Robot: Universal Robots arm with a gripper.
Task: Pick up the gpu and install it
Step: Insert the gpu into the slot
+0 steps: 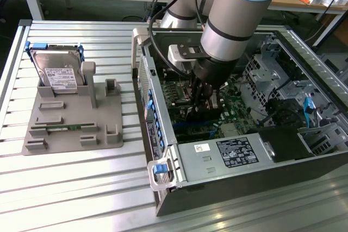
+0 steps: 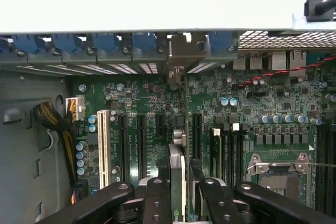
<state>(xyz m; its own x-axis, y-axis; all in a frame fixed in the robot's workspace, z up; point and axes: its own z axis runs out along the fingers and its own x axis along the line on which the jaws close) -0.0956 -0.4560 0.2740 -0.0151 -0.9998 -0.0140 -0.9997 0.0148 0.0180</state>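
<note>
My gripper (image 1: 201, 95) is down inside the open computer case (image 1: 163, 150), over the green motherboard (image 2: 252, 103). Its black fingers (image 2: 156, 195) are shut on the gpu (image 2: 177, 158), which I see edge-on as a thin card standing upright between them. The card runs from the fingers toward the case's rear wall, and its silver end bracket (image 2: 181, 51) sits among the blue slot clips (image 2: 107, 43). The card's lower edge lines up with the black expansion slots (image 2: 140, 140); I cannot tell whether it is seated in one. In the exterior view the wrist hides most of the card.
A grey fixture (image 1: 70, 134) on the slatted table at the exterior view's left holds a silver hard drive (image 1: 57, 74) and a narrow green memory stick (image 1: 60, 129). A white slot (image 2: 101, 140), a yellow-black cable bundle (image 2: 60, 124) and the CPU socket (image 2: 278, 169) surround the card.
</note>
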